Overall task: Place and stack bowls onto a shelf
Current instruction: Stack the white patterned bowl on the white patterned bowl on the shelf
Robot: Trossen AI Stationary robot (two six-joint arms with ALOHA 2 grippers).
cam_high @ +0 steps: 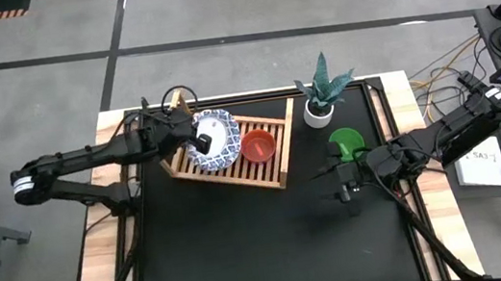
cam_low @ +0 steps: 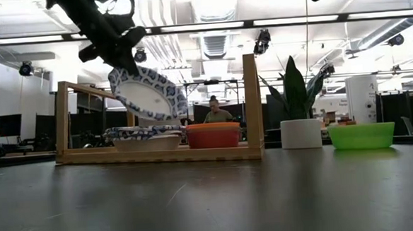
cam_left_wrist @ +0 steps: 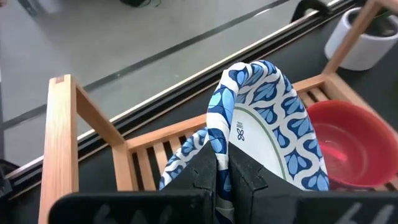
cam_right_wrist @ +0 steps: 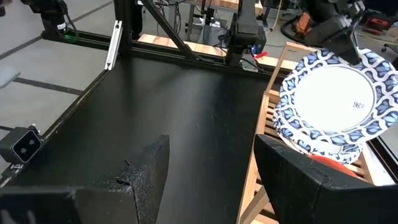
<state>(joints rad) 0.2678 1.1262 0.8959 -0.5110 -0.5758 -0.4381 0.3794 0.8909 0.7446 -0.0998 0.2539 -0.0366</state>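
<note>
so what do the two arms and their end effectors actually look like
Both arms are dark, nearly black, built of jointed tubular segments. The left arm has a pale band near its base end, and the right arm carries a small light marking near its base end. Each end effector has two flat, blocky black fingers, matte and angular.

Black table [cam_high: 245, 248]: wooden shelf [cam_high: 278, 161], potted plant [cam_high: 320, 102], green bowl [cam_high: 346, 139].

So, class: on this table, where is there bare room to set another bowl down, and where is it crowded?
Free: the black mat in front of the shelf, between both arms. Crowded: the shelf's left end, where the left claw holds a tilted blue-patterned bowl over others beside the red bowl; also around the plant pot and green bowl.
</note>
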